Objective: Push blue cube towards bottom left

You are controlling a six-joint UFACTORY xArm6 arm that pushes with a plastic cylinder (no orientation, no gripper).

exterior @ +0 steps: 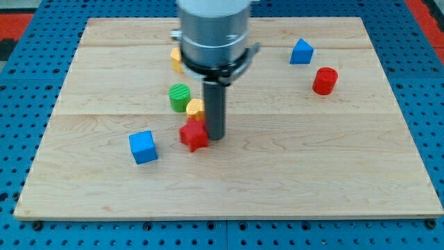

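The blue cube [143, 146] lies on the wooden board [291, 173] at the lower left of centre. My tip [214, 137] rests on the board to the cube's right, about a hundred pixels away. A red star-shaped block [194, 135] sits between them, touching or nearly touching the tip's left side. The rod rises into the grey arm body [212, 31] at the view's top.
A small yellow block [195, 108] sits just above the red one, a green cylinder [179, 97] to its upper left. Another yellow block [176, 58] is partly hidden by the arm. A blue block [301, 52] and a red cylinder [324, 80] lie at the upper right.
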